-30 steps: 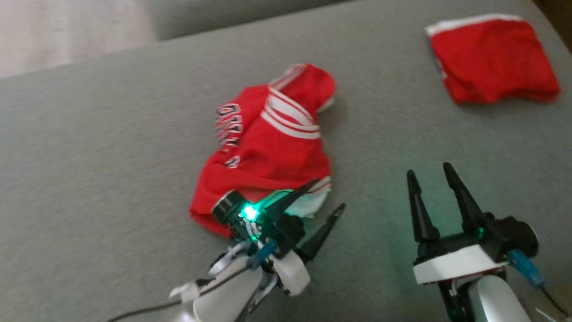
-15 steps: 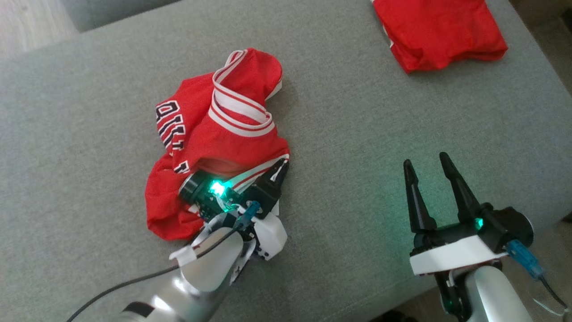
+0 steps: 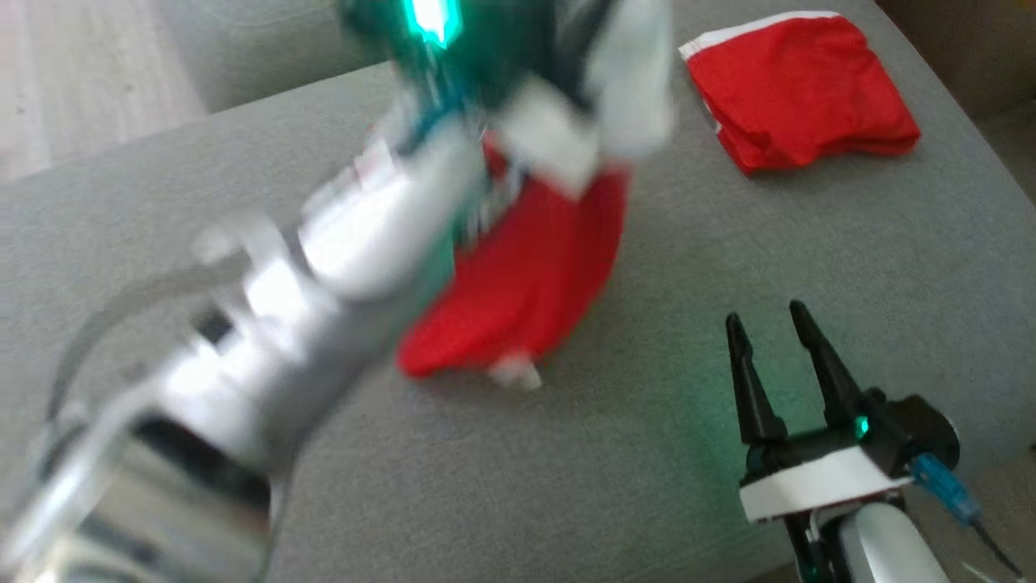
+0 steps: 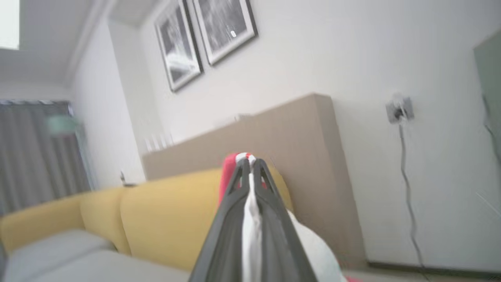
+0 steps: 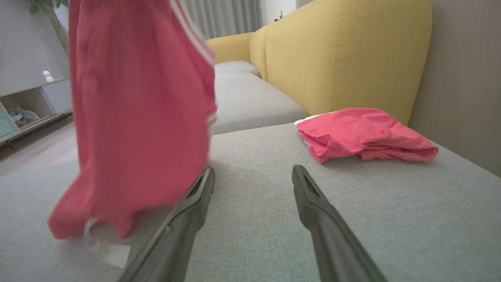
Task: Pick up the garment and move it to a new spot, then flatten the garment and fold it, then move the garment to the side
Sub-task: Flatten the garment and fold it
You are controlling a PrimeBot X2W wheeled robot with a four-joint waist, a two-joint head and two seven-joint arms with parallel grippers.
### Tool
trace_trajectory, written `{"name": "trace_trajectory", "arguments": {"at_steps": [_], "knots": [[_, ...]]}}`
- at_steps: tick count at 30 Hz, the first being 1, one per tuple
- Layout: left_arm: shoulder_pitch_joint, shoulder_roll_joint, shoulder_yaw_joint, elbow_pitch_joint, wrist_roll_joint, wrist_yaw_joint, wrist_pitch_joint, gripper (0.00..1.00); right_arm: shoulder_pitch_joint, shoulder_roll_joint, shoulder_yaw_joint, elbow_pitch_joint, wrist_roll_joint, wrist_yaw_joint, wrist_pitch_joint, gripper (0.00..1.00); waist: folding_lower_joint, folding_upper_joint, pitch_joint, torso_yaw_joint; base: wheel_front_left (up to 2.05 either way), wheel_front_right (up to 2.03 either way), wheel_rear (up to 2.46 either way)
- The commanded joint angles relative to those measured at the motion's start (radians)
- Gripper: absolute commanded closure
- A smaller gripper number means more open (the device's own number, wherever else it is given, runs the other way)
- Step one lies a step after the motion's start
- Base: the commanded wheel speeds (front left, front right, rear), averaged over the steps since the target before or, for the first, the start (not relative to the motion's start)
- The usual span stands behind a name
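Room, head view: a grey sofa seat [image 3: 728, 243] runs across in front of the robot, with pale floor past its far left corner.
Left arm, head view: the left arm [image 3: 340, 243] is a silver blur reaching up to the top edge, with a green light at its wrist end.
Garment, head view: the red garment [image 3: 534, 283] hangs under that wrist. It is left of the right hand and farther out, its lower end down by the seat.
Right hand, head view: the right hand [image 3: 765, 313] sits low over the seat, fingers well apart and holding nothing.
Folded cloth, head view: a folded red cloth [image 3: 797, 89] lies on the seat well beyond the right hand.
Background, left wrist view: a white wall [image 4: 313, 58] with two framed pictures [image 4: 203, 35], a socket [image 4: 398, 109], a beige panel [image 4: 305, 156] and a yellow backrest [image 4: 164, 219].
Left hand, left wrist view: the left hand [image 4: 247, 162] is pinched tight on the garment, white trim squeezed between the fingers and red cloth bunched at the tips.
Right wrist view: the garment hangs left of the spread fingers, with white stripes down one edge. I cannot tell whether its bottom touches the seat. The folded cloth lies ahead and right of the fingertips, at the foot of the backrest.
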Motion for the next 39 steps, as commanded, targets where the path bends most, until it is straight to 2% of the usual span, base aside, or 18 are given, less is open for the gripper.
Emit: {"name": "trace_trajectory", "arguments": {"at_steps": [1, 5, 6, 10, 13, 16, 20, 21, 22, 23, 28, 31, 34, 39], "knots": [[-0.135, 0.009, 0.087, -0.021, -0.004, 0.019, -0.011, 1.0, -0.003, -0.005, 0.021, -0.027, 0.004, -0.001, -0.004, 0.0, 0.0001, 0.0, -0.018, 0.021, 0.0, 0.0, 0.0], [-0.281, 0.019, 0.223, -0.014, -0.034, 0.046, -0.017, 1.0, 0.01, -0.005, 0.015, -0.028, -0.001, -0.001, -0.004, 0.0, 0.0001, 0.0, -0.034, 0.062, 0.0, 0.0, 0.0], [-0.281, 0.019, 0.223, -0.014, -0.034, 0.046, -0.017, 1.0, 0.01, -0.005, 0.015, -0.028, -0.001, -0.001, -0.004, 0.0, 0.0001, 0.0, -0.034, 0.062, 0.0, 0.0, 0.0], [-0.258, 0.063, 0.32, -0.013, -0.083, 0.055, -0.018, 1.0, 0.024, -0.005, -0.002, -0.029, -0.013, -0.001, -0.004, 0.0, 0.0001, 0.0, -0.055, 0.118, 0.0, 0.0, 0.0], [-0.109, 0.092, 0.342, 0.005, -0.136, 0.05, -0.018, 1.0, 0.031, -0.005, -0.015, -0.029, -0.025, -0.001, -0.004, 0.0, 0.0001, 0.0, -0.064, 0.169, 0.0, 0.0, 0.0], [0.115, 0.117, 0.356, 0.017, -0.197, 0.052, -0.018, 1.0, 0.029, -0.005, -0.019, -0.032, -0.036, -0.001, -0.004, 0.0, 0.0001, 0.0, -0.062, 0.211, 0.0, 0.0, 0.0], [0.391, 0.12, 0.402, 0.027, -0.265, 0.034, -0.018, 1.0, 0.018, -0.005, -0.03, -0.039, -0.052, -0.001, -0.004, 0.0, 0.0001, 0.0, -0.036, 0.266, 0.0, 0.0, 0.0], [0.443, 0.123, 0.422, 0.021, -0.258, 0.028, -0.018, 0.76, 0.014, -0.005, -0.028, -0.039, -0.057, -0.001, -0.004, 0.0, 0.0001, 0.0, -0.029, 0.276, 0.0, 0.0, 0.0], [0.492, 0.121, 0.445, 0.014, -0.247, 0.026, -0.019, 0.33, 0.011, -0.005, -0.028, -0.038, -0.061, -0.001, -0.004, 0.0, 0.0001, 0.0, -0.024, 0.287, 0.0, 0.0, 0.0], [0.535, 0.117, 0.473, 0.004, -0.233, 0.025, -0.019, 0.0, 0.008, -0.005, -0.026, -0.037, -0.065, -0.001, -0.004, 0.0, 0.0001, 0.0, -0.021, 0.296, 0.0, 0.0, 0.0], [0.717, 0.099, 0.592, -0.102, -0.072, 0.039, -0.019, 0.0, 0.008, -0.005, -0.028, -0.034, -0.074, -0.001, -0.004, 0.0, 0.0001, 0.0, -0.018, 0.327, 0.0, 0.0, 0.0], [0.85, 0.078, 0.662, -0.232, 0.075, 0.05, -0.019, 0.0, 0.008, -0.005, -0.03, -0.034, -0.076, -0.001, -0.004, 0.0, 0.0001, 0.0, -0.017, 0.34, 0.0, 0.0, 0.0], [0.932, 0.063, 0.673, -0.308, 0.167, 0.024, -0.019, 0.0, 0.009, -0.005, -0.03, -0.034, -0.077, -0.001, -0.004, 0.0, 0.0001, 0.0, -0.017, 0.346, 0.0, 0.0, 0.0], [0.982, 0.056, 0.674, -0.288, 0.279, 0.018, -0.019, 0.0, 0.01, -0.005, -0.025, -0.031, -0.077, -0.001, -0.004, 0.0, 0.0001, 0.0, -0.015, 0.353, 0.0, 0.0, 0.0]]}}
